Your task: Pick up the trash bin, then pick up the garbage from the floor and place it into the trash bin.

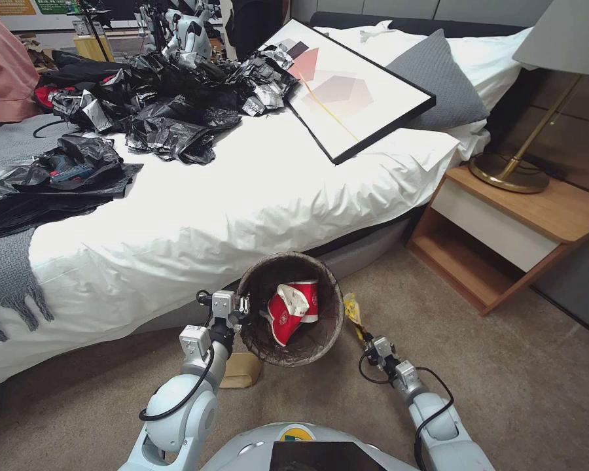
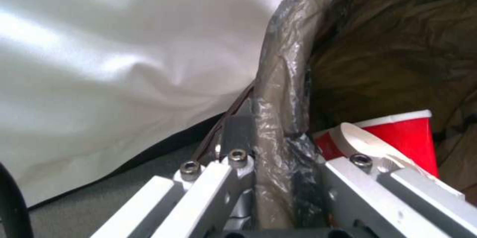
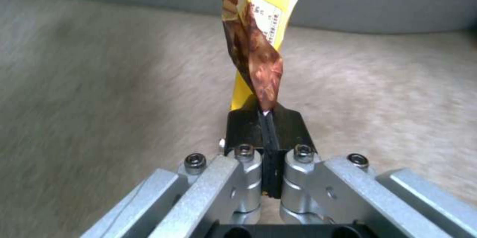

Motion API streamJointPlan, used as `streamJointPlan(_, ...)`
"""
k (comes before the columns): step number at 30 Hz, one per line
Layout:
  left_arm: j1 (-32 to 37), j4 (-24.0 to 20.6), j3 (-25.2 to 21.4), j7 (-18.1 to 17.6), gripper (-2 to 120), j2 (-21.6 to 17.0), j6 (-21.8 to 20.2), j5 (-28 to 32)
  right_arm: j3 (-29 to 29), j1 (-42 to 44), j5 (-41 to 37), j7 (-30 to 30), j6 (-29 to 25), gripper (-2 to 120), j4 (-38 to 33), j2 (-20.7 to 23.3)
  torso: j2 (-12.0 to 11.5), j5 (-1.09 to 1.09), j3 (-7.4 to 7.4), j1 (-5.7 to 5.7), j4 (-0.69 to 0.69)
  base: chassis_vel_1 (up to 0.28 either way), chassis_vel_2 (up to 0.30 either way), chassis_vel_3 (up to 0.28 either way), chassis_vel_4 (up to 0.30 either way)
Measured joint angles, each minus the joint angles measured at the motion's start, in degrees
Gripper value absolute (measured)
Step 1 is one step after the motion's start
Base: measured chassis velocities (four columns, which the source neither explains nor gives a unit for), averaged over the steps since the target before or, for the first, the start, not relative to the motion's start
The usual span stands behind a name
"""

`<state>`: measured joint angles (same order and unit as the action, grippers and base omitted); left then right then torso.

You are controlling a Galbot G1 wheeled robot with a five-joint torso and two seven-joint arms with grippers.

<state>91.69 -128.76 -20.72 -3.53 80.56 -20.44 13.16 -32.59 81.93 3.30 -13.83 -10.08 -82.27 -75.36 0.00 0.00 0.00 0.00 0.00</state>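
Brown liner plastic is wrapping the rim of the trash bin (image 1: 293, 347), which is sitting low of centre in the head view, just in front of the bed (image 1: 242, 209), mouth tipped toward the camera. The left gripper (image 1: 243, 306) is clamping that rim at about 9 o'clock of the bin's mouth; in the left wrist view its jaws are pinching the lined rim (image 2: 278, 126) from both sides, one finger inside the bin, one outside. Red-and-white paper cups (image 1: 293, 309) are lying inside the bin, one (image 2: 402, 137) showing just beyond the inner finger. The right gripper (image 1: 366, 338) is sitting at about 3 o'clock of the bin, just beside its wall, jaws narrowed tight onto a yellow snack wrapper (image 1: 353, 311); in the right wrist view the wrapper (image 3: 258, 44) is sticking out from between the black pads (image 3: 243, 126), over beige carpet (image 1: 536, 379). A brown paper bag (image 1: 241, 370) is lying on the floor at about 7 o'clock of the bin, partly behind the left arm. Glossy black plastic bags (image 1: 170, 98) are piling on the bed at 11 o'clock. A wooden nightstand (image 1: 523, 222) is standing at 2 o'clock.
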Motion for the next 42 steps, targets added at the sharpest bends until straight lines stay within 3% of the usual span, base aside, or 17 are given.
streamJointPlan(6, 0.02, -0.09, -0.01, 0.01, 0, -0.10, 0.01, 0.13, -1.35, 2.25, -4.37, 3.32, -4.29, 0, -3.97, -0.87, 0.00, 0.00, 0.00, 0.00, 0.00, 0.000, 0.000, 0.000, 0.000)
streamJointPlan(9, -0.02, -0.09, -0.02, 0.01, 0, -0.16, 0.00, 0.24, -2.43, 3.41, -8.36, 3.04, -11.46, 0, -7.91, -1.47, 0.00, 0.01, 0.00, 0.00, 0.01, 0.000, 0.000, 0.000, 0.000)
streamJointPlan(10, -0.02, -0.09, -0.02, 0.01, 0, -0.16, 0.00, 0.24, -2.43, 3.41, -8.36, 3.04, -11.46, 0, -7.91, -1.47, 0.00, 0.01, 0.00, 0.00, 0.01, 0.000, 0.000, 0.000, 0.000)
streamJointPlan(16, 0.10, 0.17, 0.27, -0.02, 0, -0.09, -0.33, 1.01, -3.76, 6.71, -16.36, -3.19, -16.79, 0, -21.59, -1.97, 0.00, -0.02, 0.00, 0.00, 0.00, 0.000, 0.000, 0.000, 0.000)
streamJointPlan(21, 0.07, 0.28, 0.38, -0.03, 0, -0.02, -0.42, 0.99, -1.82, 9.11, -18.37, -8.99, -16.76, 0, -33.47, -1.49, 0.00, -0.01, 0.00, 0.00, 0.00, 0.000, 0.000, 0.000, 0.000)
streamJointPlan(26, 0.03, 0.33, 0.33, -0.05, 0, -0.08, -0.43, 1.00, 2.80, 10.36, -17.39, -10.10, -13.61, 0, -41.05, -0.13, 0.00, -0.01, 0.00, 0.00, 0.00, 0.000, 0.000, 0.000, 0.000)
streamJointPlan(32, -0.09, 0.67, 0.64, -0.07, 0, 0.06, -0.46, 0.97, 8.38, 9.74, -16.11, -10.14, -10.53, 0, -42.28, 2.23, 0.00, -0.01, 0.00, 0.00, 0.01, 0.000, 0.000, 0.000, 0.000)
streamJointPlan(42, -0.02, 0.47, 0.78, -0.13, 0, 0.41, -0.62, 0.78, 15.12, 8.66, -12.83, -9.94, -9.81, 0, -35.28, 2.32, 0.00, 0.00, 0.00, 0.00, 0.00, 0.000, 0.000, 0.000, 0.000)
